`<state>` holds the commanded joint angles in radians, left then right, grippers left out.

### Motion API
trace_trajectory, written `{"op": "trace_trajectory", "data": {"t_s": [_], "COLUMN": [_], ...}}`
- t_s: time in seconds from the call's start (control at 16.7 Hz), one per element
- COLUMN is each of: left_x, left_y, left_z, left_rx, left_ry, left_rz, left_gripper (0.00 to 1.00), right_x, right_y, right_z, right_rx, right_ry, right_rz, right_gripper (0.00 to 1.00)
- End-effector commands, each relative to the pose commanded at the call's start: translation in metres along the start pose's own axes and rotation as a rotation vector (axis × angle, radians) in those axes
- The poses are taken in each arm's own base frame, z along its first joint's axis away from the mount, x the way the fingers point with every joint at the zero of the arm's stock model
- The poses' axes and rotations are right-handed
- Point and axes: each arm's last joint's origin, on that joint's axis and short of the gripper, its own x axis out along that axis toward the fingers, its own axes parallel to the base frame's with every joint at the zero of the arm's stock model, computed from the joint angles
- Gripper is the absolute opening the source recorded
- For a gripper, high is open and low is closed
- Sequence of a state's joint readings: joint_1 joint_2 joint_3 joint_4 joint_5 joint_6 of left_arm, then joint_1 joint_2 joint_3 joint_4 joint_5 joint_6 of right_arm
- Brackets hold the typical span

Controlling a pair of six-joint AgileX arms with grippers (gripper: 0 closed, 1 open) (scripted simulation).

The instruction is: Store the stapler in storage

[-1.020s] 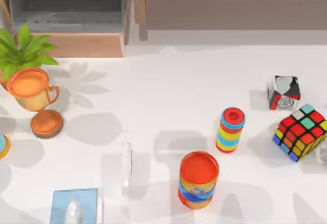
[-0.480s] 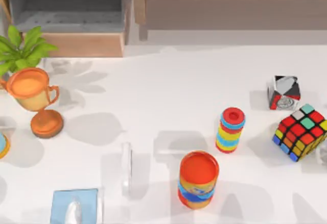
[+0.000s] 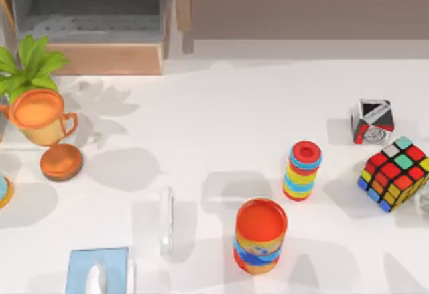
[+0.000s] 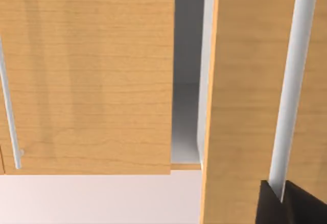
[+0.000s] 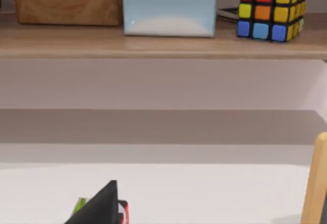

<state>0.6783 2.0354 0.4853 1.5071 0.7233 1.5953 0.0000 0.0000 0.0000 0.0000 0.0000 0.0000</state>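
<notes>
The stapler (image 3: pixel 165 222), a slim pale see-through bar, lies lengthwise on the white table left of the orange can (image 3: pixel 260 235), with nothing touching it. An open grey-lined wooden drawer (image 3: pixel 87 23), the storage, sits at the table's far left corner. In the left wrist view, a dark part of my left gripper (image 4: pixel 281 203) shows low against wooden cabinet fronts, in line with a pale handle bar (image 4: pixel 294 81). In the right wrist view, a dark wedge of my right gripper (image 5: pixel 102 208) shows above the white table.
A light blue tissue box (image 3: pixel 98 270) lies at the front left. An orange trophy cup (image 3: pixel 41 123) and a plant (image 3: pixel 27 66) stand at the left. A striped ring stack (image 3: pixel 302 171), a colour cube (image 3: pixel 395 173) and a small patterned cube (image 3: pixel 373 121) stand at the right.
The plant's leaves and the shadows at the table's left have shifted. The stapler and the other objects have not moved.
</notes>
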Motion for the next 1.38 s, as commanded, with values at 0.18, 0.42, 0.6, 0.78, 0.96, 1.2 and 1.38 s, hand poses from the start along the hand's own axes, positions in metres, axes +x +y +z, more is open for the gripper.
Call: {"op": "trace_trajectory", "data": {"t_s": [0.18, 0.42, 0.6, 0.78, 0.96, 1.2, 1.38], "left_x": [0.0, 0.0, 0.0, 0.0, 0.0, 0.0, 0.0], "left_y": [0.0, 0.0, 0.0, 0.0, 0.0, 0.0, 0.0], "left_z": [0.0, 0.0, 0.0, 0.0, 0.0, 0.0, 0.0], "left_rx": [0.0, 0.0, 0.0, 0.0, 0.0, 0.0, 0.0], "left_ry": [0.0, 0.0, 0.0, 0.0, 0.0, 0.0, 0.0], "left_rz": [0.0, 0.0, 0.0, 0.0, 0.0, 0.0, 0.0], "left_gripper": [0.08, 0.38, 0.6, 0.83, 1.0, 1.0, 1.0], "right_x": [0.0, 0.0, 0.0, 0.0, 0.0, 0.0, 0.0], "right_y": [0.0, 0.0, 0.0, 0.0, 0.0, 0.0, 0.0], "right_z": [0.0, 0.0, 0.0, 0.0, 0.0, 0.0, 0.0], "right_rx": [0.0, 0.0, 0.0, 0.0, 0.0, 0.0, 0.0], "right_ry": [0.0, 0.0, 0.0, 0.0, 0.0, 0.0, 0.0], "right_rz": [0.0, 0.0, 0.0, 0.0, 0.0, 0.0, 0.0], "right_gripper": [1.0, 1.0, 1.0, 1.0, 1.0, 1.0, 1.0]}}
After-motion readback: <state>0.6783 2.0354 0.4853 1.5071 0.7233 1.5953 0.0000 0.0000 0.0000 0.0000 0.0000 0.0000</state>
